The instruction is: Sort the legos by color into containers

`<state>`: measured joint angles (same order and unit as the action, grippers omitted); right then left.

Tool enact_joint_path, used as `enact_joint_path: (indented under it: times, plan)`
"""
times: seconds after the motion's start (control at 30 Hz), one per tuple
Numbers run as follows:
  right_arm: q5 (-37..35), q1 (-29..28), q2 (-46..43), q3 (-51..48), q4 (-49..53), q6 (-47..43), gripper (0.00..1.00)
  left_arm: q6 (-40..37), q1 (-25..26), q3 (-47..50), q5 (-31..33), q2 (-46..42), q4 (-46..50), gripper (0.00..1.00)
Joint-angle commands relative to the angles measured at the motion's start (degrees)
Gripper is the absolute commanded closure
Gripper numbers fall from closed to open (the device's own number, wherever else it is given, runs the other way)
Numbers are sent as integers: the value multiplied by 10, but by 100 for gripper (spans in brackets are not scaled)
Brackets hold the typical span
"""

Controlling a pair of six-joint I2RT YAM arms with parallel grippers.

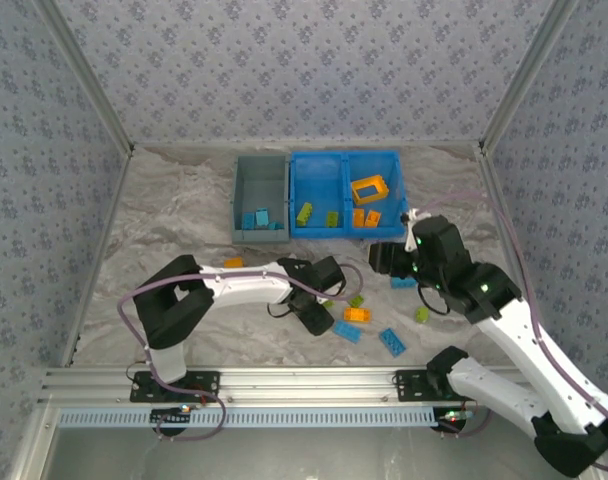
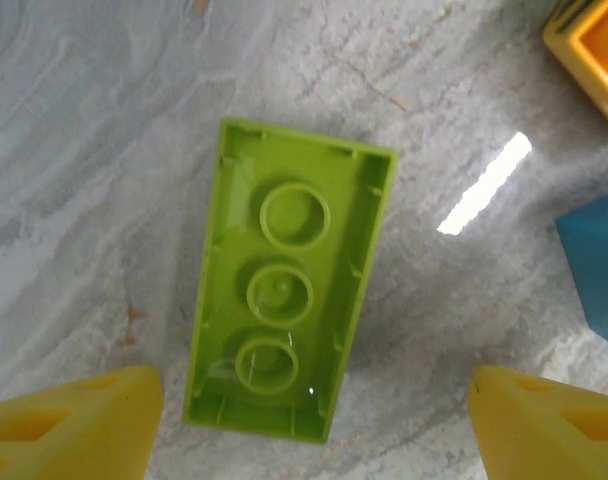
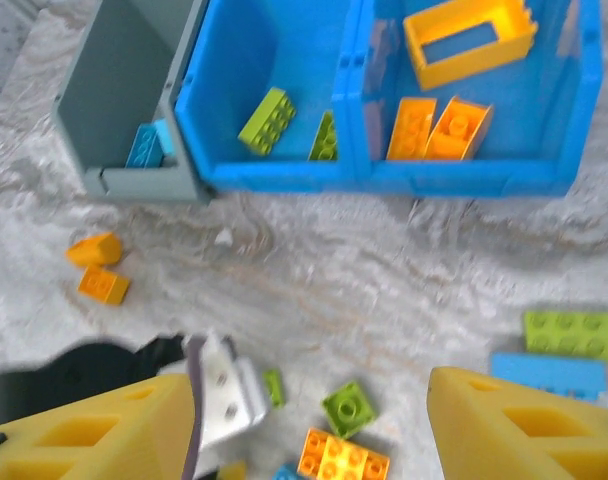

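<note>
The left arm folds at its elbow over the left of the table (image 1: 164,210). Its white forearm reaches right toward the middle, and the left gripper (image 2: 309,395) points down with its yellow fingers (image 2: 74,425) spread wide, pinching nothing. Between them a lime green brick (image 2: 289,300) lies flat on the table, upside down (the three round tubes of its hollow underside face the wrist camera), and neither finger touches it. An orange brick (image 2: 594,50) and a blue brick (image 2: 596,270) sit at the right edge of that view. The right arm sweeps up from the near right corner and bends left, holding the right gripper (image 3: 306,395) in front of the bins, its jaws only partly open and empty. Beyond it the grey-blue bin (image 3: 114,90) holds blue pieces (image 3: 144,147). Just beside it, the bright blue bin (image 3: 384,182) has green pieces (image 3: 265,118) in its left compartment, and orange pieces (image 3: 412,128) with the orange frame (image 3: 462,66) in its right. Loose on the table lie two small orange blocks (image 3: 102,285) near the grey-blue bin, a small green block (image 3: 349,408) close to the right gripper, and a long lime block (image 3: 574,335) off to the right.
</note>
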<state>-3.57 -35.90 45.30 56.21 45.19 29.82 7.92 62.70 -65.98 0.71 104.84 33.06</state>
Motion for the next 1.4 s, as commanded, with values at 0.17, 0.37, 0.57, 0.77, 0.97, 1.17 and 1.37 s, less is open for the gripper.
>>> enact_joint_path:
  times: [0.17, 0.37, 0.57, 0.77, 0.97, 1.17, 1.37]
  plan:
    - [-46, -57, -33, -15, 42, 75, 35, -36, -13, -91, -13, 68, 80, 41]
    - [-64, -71, -38, -3, 48, 80, 36, -50, -17, -130, -16, 94, 124, 61]
    - [-58, -76, -53, 5, 30, 70, 36, -22, -28, -138, 20, 38, 126, 65]
    - [-37, -87, -79, -6, -60, 29, 36, 26, -105, -231, 0, -18, 164, 63]
    - [-38, -94, -53, -45, -194, 5, 36, 78, -180, -357, -45, 28, 165, 62]
    - [-81, -123, -2, -37, -228, -5, 35, 122, -223, -516, -52, 156, 198, 61]
    - [-106, -143, 8, -43, -218, 4, 35, 143, -233, -618, -37, 264, 234, 62]
